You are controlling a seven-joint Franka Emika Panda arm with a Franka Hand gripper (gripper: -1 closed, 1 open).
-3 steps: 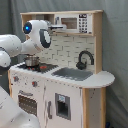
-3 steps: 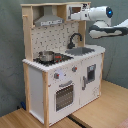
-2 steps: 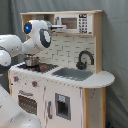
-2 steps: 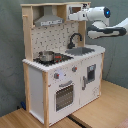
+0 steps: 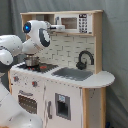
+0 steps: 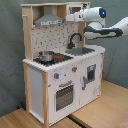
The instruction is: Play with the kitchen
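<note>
White plastic covers the arm, and its gripper [image 6: 68, 18] reaches in under the top shelf of the kitchen [image 6: 60, 75], level with the microwave [image 5: 75, 23]; in the first exterior view the gripper [image 5: 58, 27] sits just beside the microwave's door. Whether its fingers are spread or pressed together I cannot tell, since they look buried against the shelf in both exterior views.

Out from the microwave, the grey range hood [image 6: 49, 21] hangs on the other side of the gripper, over the stove [image 6: 54, 58]. Below the microwave, the black faucet [image 5: 84, 59] curves above the grey sink [image 5: 73, 74], which is set into the white worktop. A small metal pot [image 5: 31, 61] stands on the stove, next to the sink and under the hood; it shows in the second exterior view too [image 6: 46, 56]. Lower still, beneath the stove, the oven door [image 6: 64, 96] fills the front panel, with knobs [image 6: 65, 73] just above it.

The kitchen itself stands upright on a light wooden tabletop [image 6: 100, 112], against a grey curtain [image 5: 116, 45].
</note>
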